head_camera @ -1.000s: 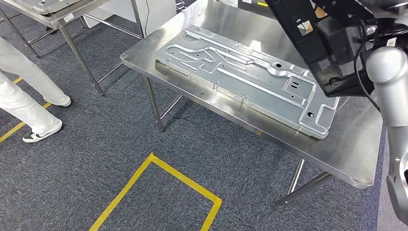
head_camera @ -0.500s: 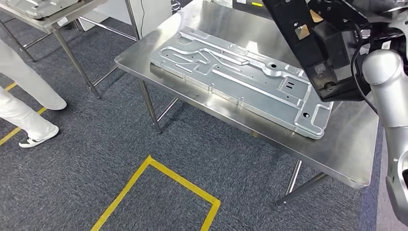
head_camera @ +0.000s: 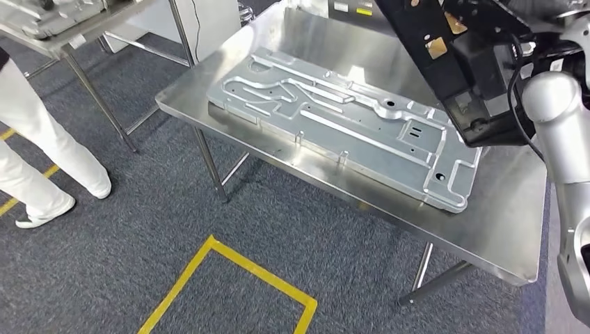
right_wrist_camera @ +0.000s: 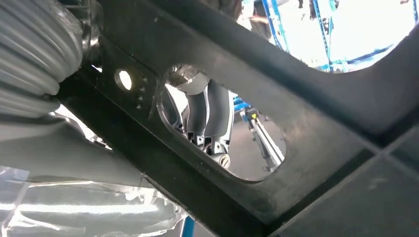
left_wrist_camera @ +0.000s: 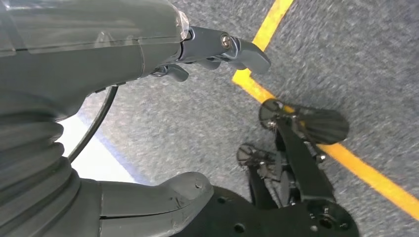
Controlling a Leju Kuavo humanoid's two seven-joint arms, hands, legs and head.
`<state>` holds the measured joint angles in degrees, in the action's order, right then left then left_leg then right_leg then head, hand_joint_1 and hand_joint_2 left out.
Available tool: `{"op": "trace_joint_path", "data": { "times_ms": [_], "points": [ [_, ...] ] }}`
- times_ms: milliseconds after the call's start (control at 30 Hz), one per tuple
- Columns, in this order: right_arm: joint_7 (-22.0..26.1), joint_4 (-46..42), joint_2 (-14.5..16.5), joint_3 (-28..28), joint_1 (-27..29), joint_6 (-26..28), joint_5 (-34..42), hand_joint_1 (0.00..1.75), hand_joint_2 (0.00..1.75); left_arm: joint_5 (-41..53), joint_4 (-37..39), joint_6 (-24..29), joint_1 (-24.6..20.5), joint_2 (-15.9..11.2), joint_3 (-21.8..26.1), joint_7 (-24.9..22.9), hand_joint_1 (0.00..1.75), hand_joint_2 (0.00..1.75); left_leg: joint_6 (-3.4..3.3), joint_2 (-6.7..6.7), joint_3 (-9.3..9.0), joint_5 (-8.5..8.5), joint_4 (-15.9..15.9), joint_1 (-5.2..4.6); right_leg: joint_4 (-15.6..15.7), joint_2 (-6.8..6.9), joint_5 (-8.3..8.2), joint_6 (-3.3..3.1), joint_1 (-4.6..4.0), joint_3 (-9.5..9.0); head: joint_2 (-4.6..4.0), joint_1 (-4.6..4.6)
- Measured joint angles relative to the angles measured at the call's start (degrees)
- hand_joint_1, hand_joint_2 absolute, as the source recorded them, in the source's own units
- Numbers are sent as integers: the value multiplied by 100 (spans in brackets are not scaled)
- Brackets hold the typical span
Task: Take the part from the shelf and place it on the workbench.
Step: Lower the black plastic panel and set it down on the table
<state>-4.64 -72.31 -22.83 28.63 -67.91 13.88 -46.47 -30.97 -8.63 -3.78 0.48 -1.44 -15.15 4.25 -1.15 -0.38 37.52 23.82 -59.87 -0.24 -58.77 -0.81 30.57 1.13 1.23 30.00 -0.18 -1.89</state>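
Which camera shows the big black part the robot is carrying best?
The head view: the black plastic frame part hangs tilted above the steel workbench and its flat grey metal plate. The right wrist view sits very close, showing dark bars and a cut-out with the right hand behind. The left wrist view looks at carpet.

colours in view

the part [head_camera: 452,62] is black with small tan patches. the surface [head_camera: 487,209] is brushed silver steel, and the ribbed plate [head_camera: 341,122] on it pale silver. the carpet [head_camera: 139,229] is speckled dark grey with yellow tape lines [head_camera: 229,254]. a person's trousers [head_camera: 35,153] are white.
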Motion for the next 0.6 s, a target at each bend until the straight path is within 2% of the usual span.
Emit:
{"op": "trace_joint_path", "data": {
  "times_ms": [67,133,167,233,267,300,333,433,467,500,533,600],
  "points": [
    [4,7,2,5,24,3,-1,175,175,0,-1,0,-8,-3,0,1,0,175,-77,6,-68,32,83,-6,-23,-2,-30,69,15,-14,1,-3],
    [9,11,1,9,37,5,-2,175,175,0,-2,1,-10,-4,0,1,0,175,-162,11,-197,64,168,-2,-331,25,15,96,24,109,1,-4],
    [10,15,-1,10,40,7,-2,175,175,0,-2,2,-9,-4,0,1,0,175,-196,13,-257,87,200,0,-635,40,107,101,20,278,1,-6],
    [11,27,-1,13,56,8,-2,175,175,0,-2,2,-8,-4,0,1,0,175,-241,13,-347,160,212,-14,-1305,46,356,104,6,755,1,-5],
    [11,34,-1,15,74,8,-2,175,175,0,-2,2,-8,-4,0,1,0,175,-250,11,-396,204,211,-25,-1511,47,432,104,0,965,1,-7],
    [11,42,-1,19,91,8,-2,175,175,0,-2,2,-8,-4,0,1,0,175,-255,7,-454,251,211,-37,-1558,47,418,97,-4,1098,1,-6],
    [11,47,-1,23,104,8,-2,175,175,0,-2,2,-7,-4,0,1,0,175,-258,4,-528,304,210,-51,-1415,48,278,76,-16,1133,1,-7],
    [10,53,-3,27,116,9,1,175,175,4,-1,0,4,10,-1,2,0,175,-244,0,-749,478,224,-81,-389,68,-562,-68,-103,913,1,3],
    [8,53,-4,29,121,9,5,175,175,9,-1,-4,2,19,-1,4,0,175,-222,5,-782,520,238,-73,-142,77,-738,-115,-140,858,1,12],
    [5,51,-4,31,129,8,10,175,175,13,-1,-9,-3,28,-2,7,0,175,-194,11,-803,537,247,-63,-5,82,-822,-155,-176,839,1,18],
    [2,48,-5,33,142,7,14,175,175,16,-1,-13,-13,34,-2,9,0,175,-155,19,-830,529,250,-54,42,78,-808,-189,-200,824,1,26],
    [-1,30,-9,35,175,5,15,175,175,18,-1,-17,-19,34,-2,12,0,175,-90,27,-863,508,193,-58,158,60,-810,-242,-182,697,1,22]
  ]
}}
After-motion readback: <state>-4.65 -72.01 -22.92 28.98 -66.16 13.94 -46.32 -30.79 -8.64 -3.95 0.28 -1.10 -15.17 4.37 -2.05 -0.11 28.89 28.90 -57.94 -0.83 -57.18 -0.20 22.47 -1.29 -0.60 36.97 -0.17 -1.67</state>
